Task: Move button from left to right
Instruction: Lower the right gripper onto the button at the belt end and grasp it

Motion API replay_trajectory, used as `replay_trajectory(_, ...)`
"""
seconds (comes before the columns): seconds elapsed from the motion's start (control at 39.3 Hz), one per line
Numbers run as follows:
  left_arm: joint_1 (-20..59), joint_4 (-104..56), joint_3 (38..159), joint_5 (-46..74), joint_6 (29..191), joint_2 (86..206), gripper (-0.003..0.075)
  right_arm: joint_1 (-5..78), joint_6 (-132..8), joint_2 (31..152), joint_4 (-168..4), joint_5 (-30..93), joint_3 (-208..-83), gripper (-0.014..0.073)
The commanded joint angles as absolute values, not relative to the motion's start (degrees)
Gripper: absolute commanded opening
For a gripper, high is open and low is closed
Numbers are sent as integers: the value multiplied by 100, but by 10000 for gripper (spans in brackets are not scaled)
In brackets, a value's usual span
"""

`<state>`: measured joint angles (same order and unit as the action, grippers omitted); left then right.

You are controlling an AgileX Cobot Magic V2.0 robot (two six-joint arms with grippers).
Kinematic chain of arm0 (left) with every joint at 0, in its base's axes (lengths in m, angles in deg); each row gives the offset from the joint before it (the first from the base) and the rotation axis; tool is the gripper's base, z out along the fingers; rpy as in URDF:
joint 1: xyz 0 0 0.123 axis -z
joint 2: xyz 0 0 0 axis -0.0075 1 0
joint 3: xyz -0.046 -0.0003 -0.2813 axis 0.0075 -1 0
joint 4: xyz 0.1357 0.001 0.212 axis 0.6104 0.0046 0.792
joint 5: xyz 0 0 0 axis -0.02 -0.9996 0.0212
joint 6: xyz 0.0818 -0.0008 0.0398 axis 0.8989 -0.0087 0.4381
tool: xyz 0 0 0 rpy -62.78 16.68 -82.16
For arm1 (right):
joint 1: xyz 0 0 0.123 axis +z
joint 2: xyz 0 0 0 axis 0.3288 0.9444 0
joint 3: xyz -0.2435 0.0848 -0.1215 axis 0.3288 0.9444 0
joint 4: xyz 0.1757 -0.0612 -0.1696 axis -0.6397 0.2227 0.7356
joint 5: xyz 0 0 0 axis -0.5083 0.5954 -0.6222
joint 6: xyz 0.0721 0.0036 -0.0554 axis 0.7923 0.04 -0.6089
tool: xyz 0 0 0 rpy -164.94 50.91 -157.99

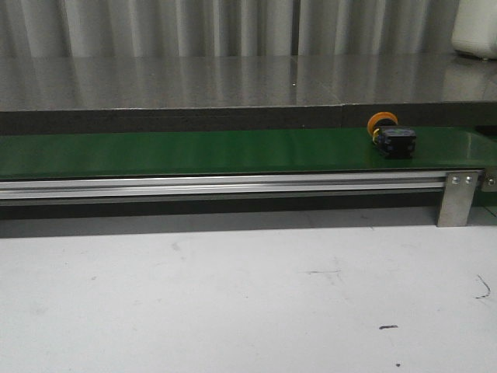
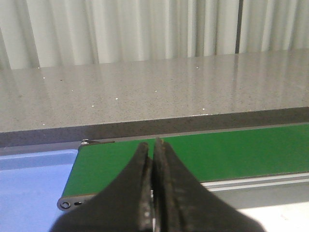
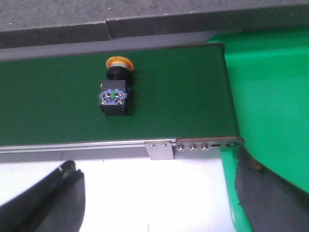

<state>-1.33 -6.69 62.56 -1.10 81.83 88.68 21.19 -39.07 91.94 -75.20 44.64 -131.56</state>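
The button (image 1: pixel 392 135) lies on its side near the right end of the green belt (image 1: pixel 194 151), orange-yellow cap toward the back. In the right wrist view the button (image 3: pixel 115 92) lies on the belt (image 3: pixel 48 96), beyond my right gripper (image 3: pixel 157 174). That gripper is open and empty over the white table, its fingers (image 3: pixel 53 193) wide apart. My left gripper (image 2: pixel 151 145) is shut and empty, over the left end of the belt (image 2: pixel 231 150). Neither gripper shows in the front view.
A grey counter (image 1: pixel 233 81) runs behind the belt. An aluminium rail (image 1: pixel 217 186) and bracket (image 1: pixel 457 198) line its front. A blue bin (image 2: pixel 29 188) sits off the belt's left end, a green bin (image 3: pixel 270 96) off its right end. A white container (image 1: pixel 475 27) stands far right.
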Motion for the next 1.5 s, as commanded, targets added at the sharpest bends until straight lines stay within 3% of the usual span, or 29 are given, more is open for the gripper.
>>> replay_trajectory(0.0,-110,-748,6385,385,8112,8937,-21,2088,-3903,9767,-7505,4182,-13807,644)
replay_trajectory(0.48,-110,-748,6385,385,8112,8937,-21,2088,-3899,12729,-7689,4775,-16033,644)
replay_trajectory(0.84,-110,-748,6385,385,8112,8937,-21,2088,-3899,13667,-7745,5110,-16731,636)
replay_trajectory(1.12,-110,-748,6385,385,8112,8937,-21,2082,-3899,13685,-7740,5254,-16734,294)
replay_trajectory(1.48,-110,-748,6385,385,8112,8937,-21,2082,-3904,13685,-7740,5305,-16734,266)
